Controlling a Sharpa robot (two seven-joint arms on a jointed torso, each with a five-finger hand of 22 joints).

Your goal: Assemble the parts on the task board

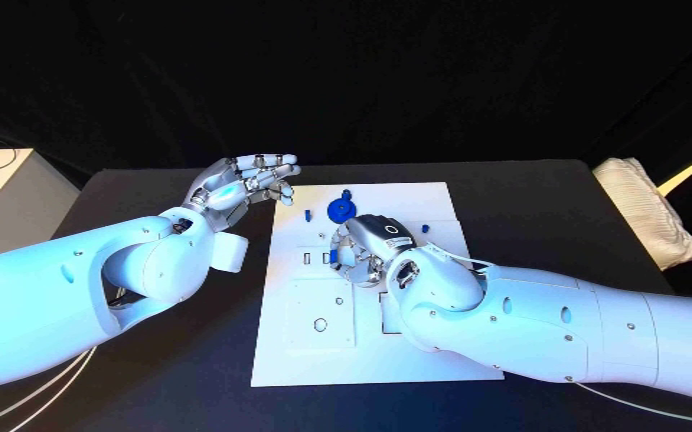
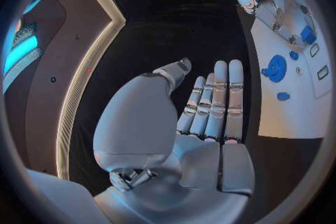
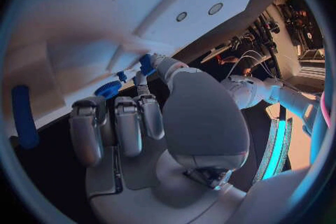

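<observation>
The white task board [image 1: 310, 352] lies mid-table. My right hand [image 1: 368, 249] hovers low over its middle and pinches a small blue part [image 3: 145, 62] between thumb and a fingertip; the same part [image 2: 308, 34] is visible beside that hand [image 2: 269, 3] from the other wrist. A round blue part [image 1: 342, 209] [image 2: 275, 68] [image 3: 108, 88] sits near the board's far edge, with a small blue piece [image 1: 307, 216] [image 2: 283, 96] to its left and another [image 1: 424, 225] to its right. My left hand [image 1: 245, 184] [image 2: 210, 106] floats by the board's far-left corner, fingers straight, holding nothing.
The black table [image 1: 159, 362] surrounds the board. A pale cloth bundle [image 1: 642, 207] lies at the table's right edge. A long blue piece [image 3: 24, 117] shows off to one side in the right wrist view. The board's near half has shallow recesses and a hole [image 1: 320, 325].
</observation>
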